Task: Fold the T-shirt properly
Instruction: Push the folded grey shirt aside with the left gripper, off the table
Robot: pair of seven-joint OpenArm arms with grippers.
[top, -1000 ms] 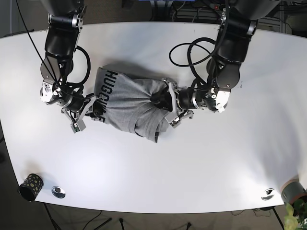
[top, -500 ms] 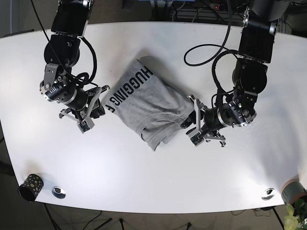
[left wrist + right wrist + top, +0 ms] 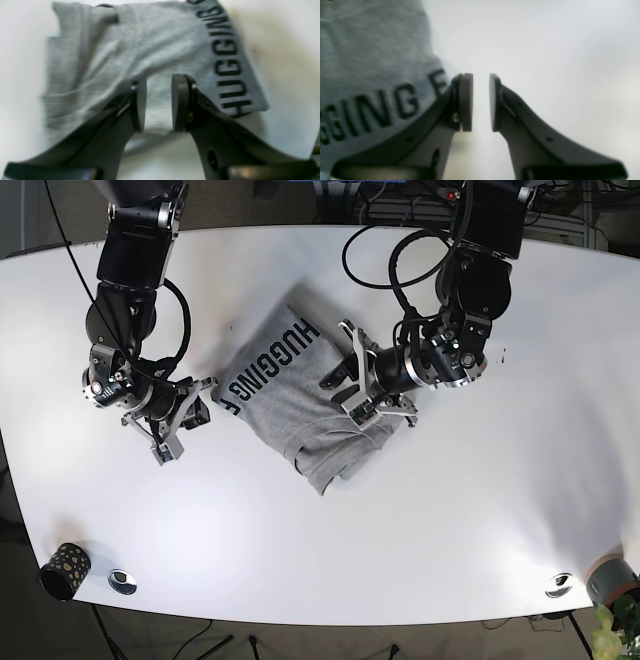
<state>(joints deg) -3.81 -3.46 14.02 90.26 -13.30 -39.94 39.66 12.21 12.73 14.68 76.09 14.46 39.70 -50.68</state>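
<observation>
The grey T-shirt point(image 3: 300, 405) lay folded into a rough rectangle on the white surface point(image 3: 480, 510), set diagonally between the two arms. Black lettering ran along its upper left edge, and a rumpled flap protruded at its lower corner.

The left end effector point(image 3: 360, 392) was positioned over the shirt's right portion. In the left wrist view, its fingers point(image 3: 178, 102) stood spread with a clear gap between the pads, and nothing was held between them. Grey fabric point(image 3: 140, 57) filled the area directly ahead of and beneath the pads, with the lettered edge running to one side of them. Whether the pads touched the cloth could not be determined.

The right end effector point(image 3: 172, 425) was just beside the shirt's left corner, over bare surface. In the right wrist view, its fingers point(image 3: 466, 102) were likewise parted, with only white surface visible in the gap. The lettered shirt edge point(image 3: 370, 105) lay alongside one finger, apart from the pads.

Near the surface's front left corner, well apart from both end effectors, stood a dark speckled cup point(image 3: 64, 569) beside a small round metal fitting point(image 3: 122, 580). A second such fitting point(image 3: 558, 584) sat near the front right corner.
</observation>
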